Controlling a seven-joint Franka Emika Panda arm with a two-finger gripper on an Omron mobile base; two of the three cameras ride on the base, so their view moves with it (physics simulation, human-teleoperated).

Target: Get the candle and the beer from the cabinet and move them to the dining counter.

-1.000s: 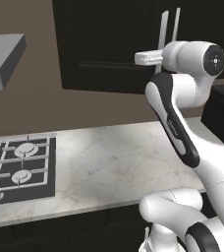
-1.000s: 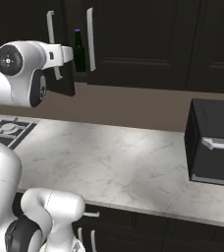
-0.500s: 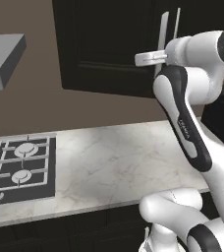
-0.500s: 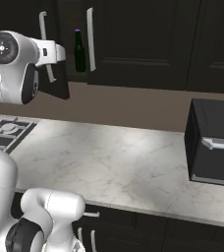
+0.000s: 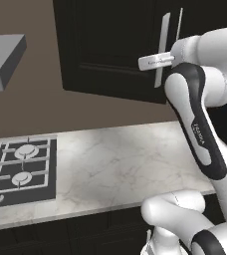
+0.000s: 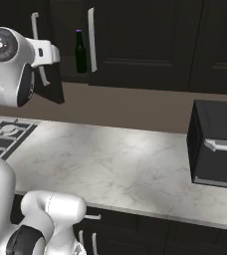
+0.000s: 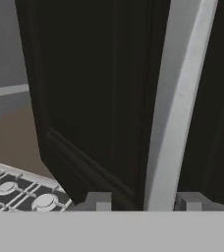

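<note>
The tool (image 7: 142, 201) stands spread either side of the cabinet's (image 5: 110, 45) silver handle (image 7: 175, 113), gripping nothing. Beyond it, the beer (image 6: 80, 51) waits inside the half-open cabinet. Nothing has reached the dining counter yet.

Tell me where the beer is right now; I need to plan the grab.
In the right base view the beer stands upright inside the cabinet, in the gap between its partly opened left door and the closed right door, just left of that door's silver handle.
</note>
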